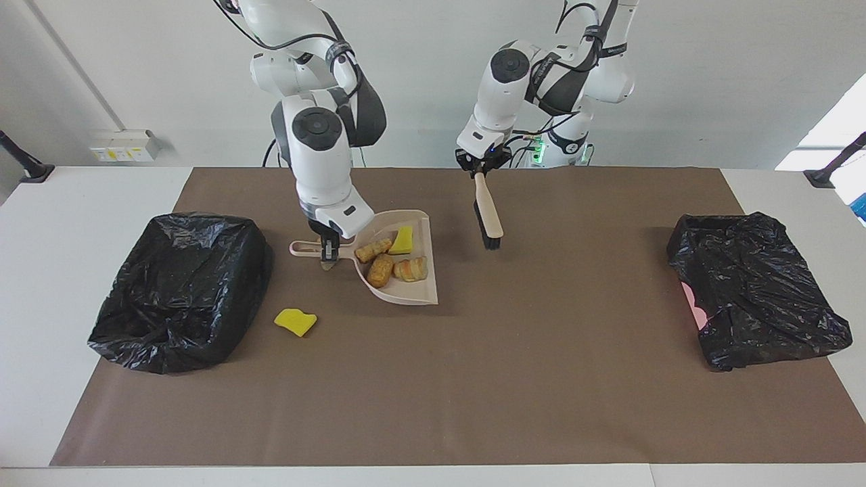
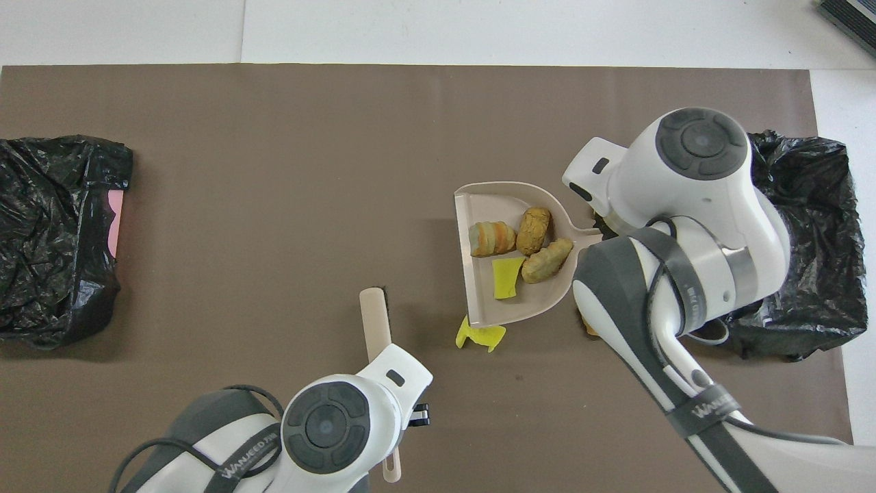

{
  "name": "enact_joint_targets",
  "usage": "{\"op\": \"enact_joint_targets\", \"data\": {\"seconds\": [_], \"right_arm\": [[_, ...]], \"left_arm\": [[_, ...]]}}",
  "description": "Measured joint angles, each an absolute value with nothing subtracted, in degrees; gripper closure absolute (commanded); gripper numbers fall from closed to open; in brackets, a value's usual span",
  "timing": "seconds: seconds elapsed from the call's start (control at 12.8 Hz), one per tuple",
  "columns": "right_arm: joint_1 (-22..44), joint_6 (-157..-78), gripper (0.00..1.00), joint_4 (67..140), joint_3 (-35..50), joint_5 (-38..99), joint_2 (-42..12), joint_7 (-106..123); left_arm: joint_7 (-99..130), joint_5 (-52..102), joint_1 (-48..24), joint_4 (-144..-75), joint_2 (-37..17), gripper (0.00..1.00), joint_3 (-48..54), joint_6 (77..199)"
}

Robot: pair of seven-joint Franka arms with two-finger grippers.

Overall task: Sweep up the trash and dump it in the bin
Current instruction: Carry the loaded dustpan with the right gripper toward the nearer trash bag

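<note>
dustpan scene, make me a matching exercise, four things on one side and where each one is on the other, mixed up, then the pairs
Things
1. dustpan
2. brush
3. croissant piece
4. loose yellow scrap

Places
A. lying in the dustpan
B. on the brown mat beside the black bin at the right arm's end
C. hanging from the left gripper, bristles down
D. held by its handle in the right gripper

Pairs: 1-D, 2-C, 3-A, 4-B
</note>
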State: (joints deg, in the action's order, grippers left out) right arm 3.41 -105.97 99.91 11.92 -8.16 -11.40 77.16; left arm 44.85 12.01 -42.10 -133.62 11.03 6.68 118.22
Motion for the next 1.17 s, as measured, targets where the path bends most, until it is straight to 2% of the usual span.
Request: {"op": "enact_joint_targets", "data": {"seconds": [0.31,0.55,1.09,1.17], "right_arm": [[-3.77,-102.01,1.0,96.96,11.83,-7.54,-11.38,86.91],[-8.78,-100.15,1.0,94.85,11.68,-7.53,-11.36,93.74],[-21.12,-99.04,1.0,92.08,11.3,-7.56,-11.48,105.23],[-22.69,-99.04,1.0,91.39,11.26,-7.61,-11.56,105.24]], "left_arm": [[50.53,12.01,-47.96,-135.13,6.29,1.0,6.78,126.45],[50.98,12.01,-48.26,-135.16,3.18,1.0,6.59,128.75],[50.52,12.01,-48.77,-135.84,2.84,1.0,6.66,128.77],[50.52,12.01,-49.09,-136.09,2.49,0.94,6.66,128.77]]}}
